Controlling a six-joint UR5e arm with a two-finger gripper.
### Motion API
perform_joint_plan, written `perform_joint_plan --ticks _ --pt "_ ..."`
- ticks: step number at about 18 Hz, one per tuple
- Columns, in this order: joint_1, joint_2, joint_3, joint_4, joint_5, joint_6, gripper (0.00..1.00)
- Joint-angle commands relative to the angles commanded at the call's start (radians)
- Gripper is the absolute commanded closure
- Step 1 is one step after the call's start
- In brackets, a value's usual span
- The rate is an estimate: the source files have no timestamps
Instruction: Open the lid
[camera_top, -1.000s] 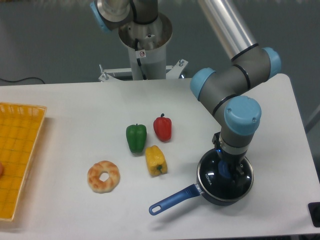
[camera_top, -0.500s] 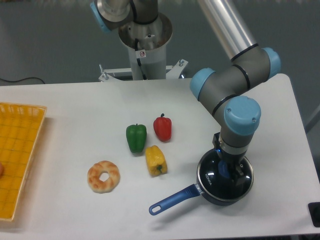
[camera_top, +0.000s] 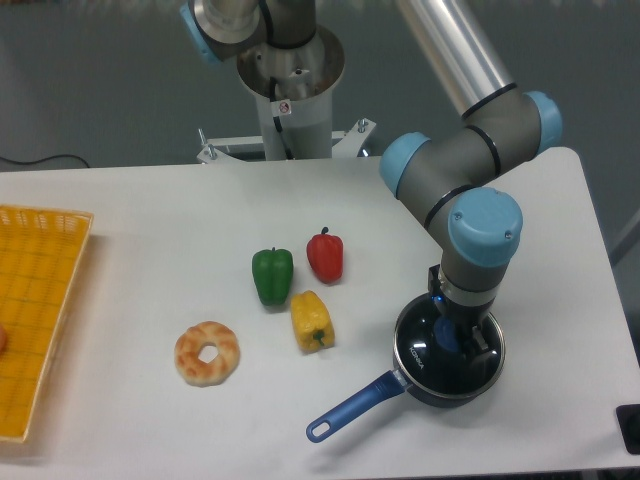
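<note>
white table (camera_top: 120, 260) against a grey wall; gripper (camera_top: 450, 340) sits down on the lid (camera_top: 420, 358) atop the pan (camera_top: 440, 392), grip state unclear; peppers (camera_top: 297, 280), bagel (camera_top: 207, 352), yellow basket (camera_top: 35, 310) lie left

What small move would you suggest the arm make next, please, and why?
Probably a straight lift: the gripper is down over the lid at its blue knob, and the lid looks seated on the pot. Whether the fingers have closed is hidden.
</note>
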Motion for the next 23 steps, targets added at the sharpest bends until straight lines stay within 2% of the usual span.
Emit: perform_joint_plan --ticks 6,18,23 --pt "0.000 0.002 -0.002 0.000 0.000 0.000 0.41" --pt "0.002 0.020 -0.011 -0.002 0.002 0.002 0.43" --pt "0.006 0.054 -0.032 -0.003 0.018 0.002 0.44"
